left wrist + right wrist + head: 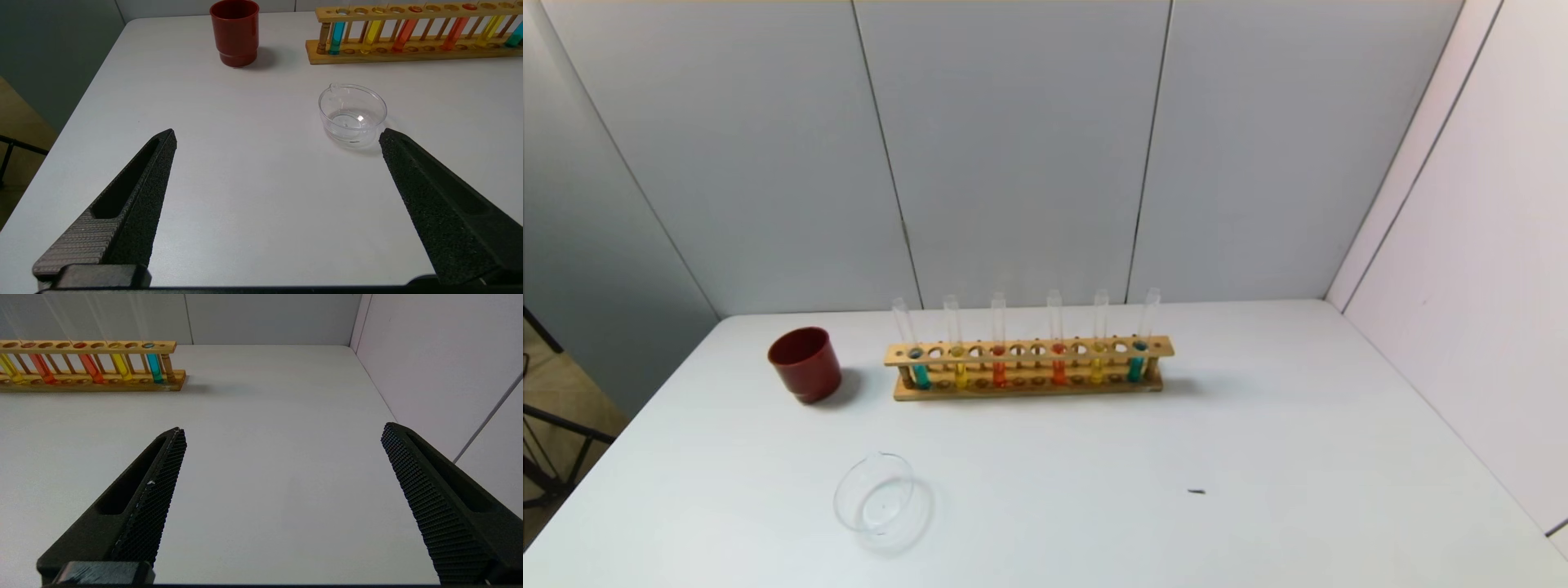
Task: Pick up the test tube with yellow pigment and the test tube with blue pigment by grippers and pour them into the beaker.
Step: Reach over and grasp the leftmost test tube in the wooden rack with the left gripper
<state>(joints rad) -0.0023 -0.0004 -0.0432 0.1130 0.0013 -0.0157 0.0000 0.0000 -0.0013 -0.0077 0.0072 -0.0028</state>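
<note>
Left gripper (pixel 278 136), right gripper (pixel 282 430): jaws wide open, empty. Approach rack (pixel 1029 353); grip yellow tube (pixel 957 359) and blue tube (pixel 1137 355) above rack; lift vertically toward beaker (pixel 880 500).

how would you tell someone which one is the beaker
Start at the wooden tube rack across the white table. Nearer the robot, off its left end, stands the beaker: low, wide, clear glass with a pouring lip, unlike the opaque dark red cup.
</note>
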